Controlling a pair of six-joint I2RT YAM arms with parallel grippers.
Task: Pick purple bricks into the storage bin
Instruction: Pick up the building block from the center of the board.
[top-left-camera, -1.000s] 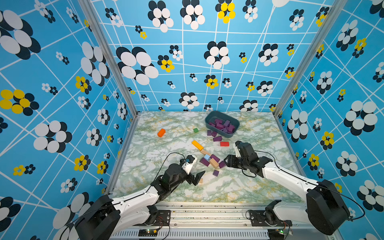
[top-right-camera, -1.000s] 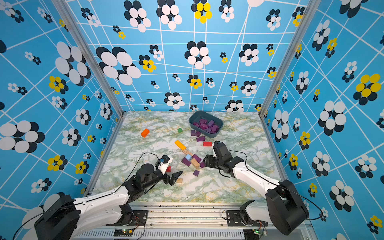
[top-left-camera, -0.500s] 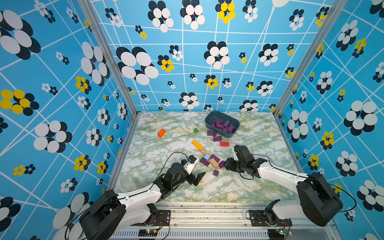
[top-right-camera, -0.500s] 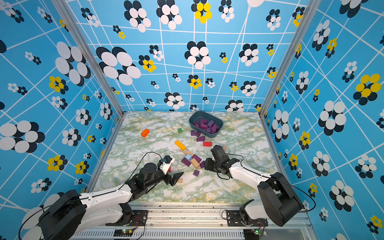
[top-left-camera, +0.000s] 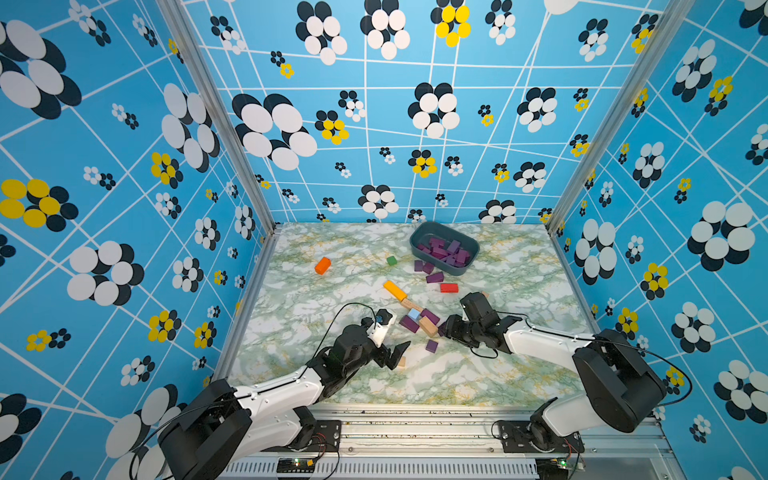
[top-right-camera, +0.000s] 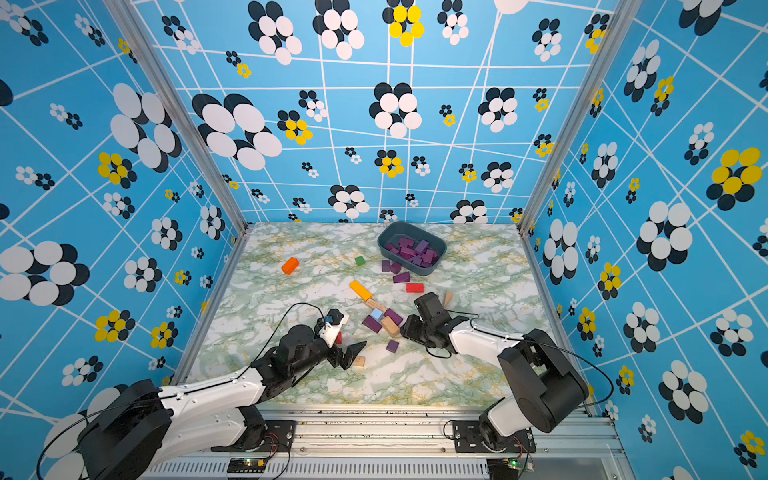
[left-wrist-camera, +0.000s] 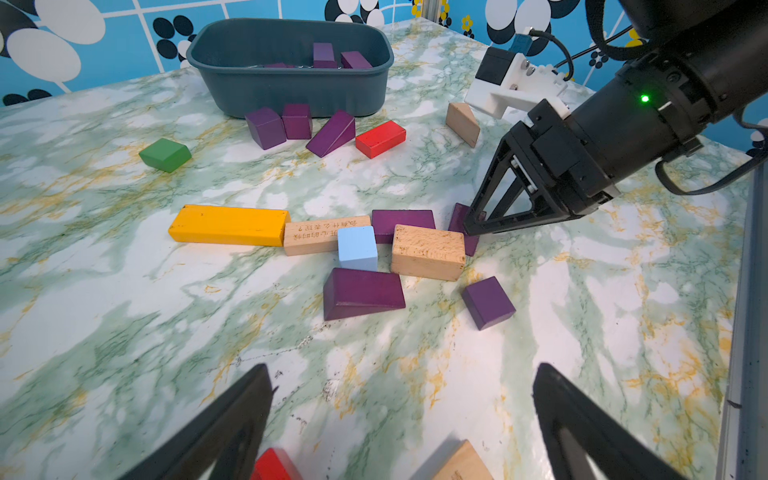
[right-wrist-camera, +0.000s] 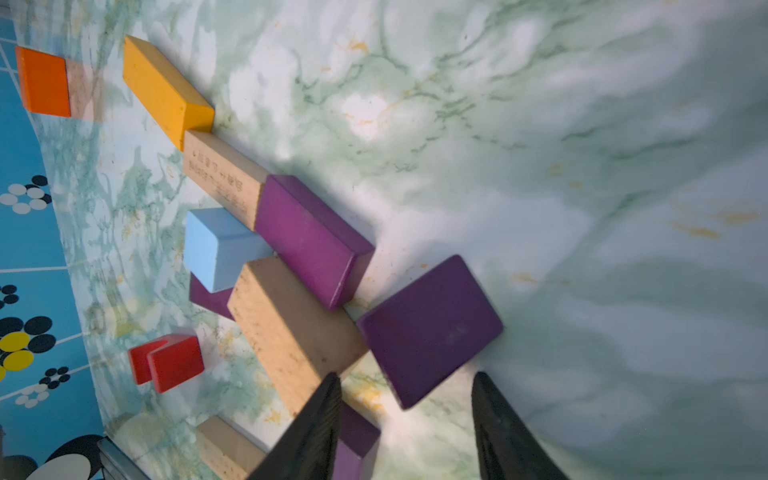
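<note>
Purple bricks (left-wrist-camera: 361, 293): seven lie loose, three just beside the storage bin (left-wrist-camera: 291, 91). Right gripper (right-wrist-camera: 406, 376), half-open, straddles one brick's corner; left gripper (left-wrist-camera: 401, 370) gapes wide, empty.

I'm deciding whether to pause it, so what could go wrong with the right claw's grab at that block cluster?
The purple brick lies skewed to the right claw, with only a corner between its fingers, so closing may spin or squeeze it out. One finger sits at the end of the plain wooden block and could drag that along.
</note>
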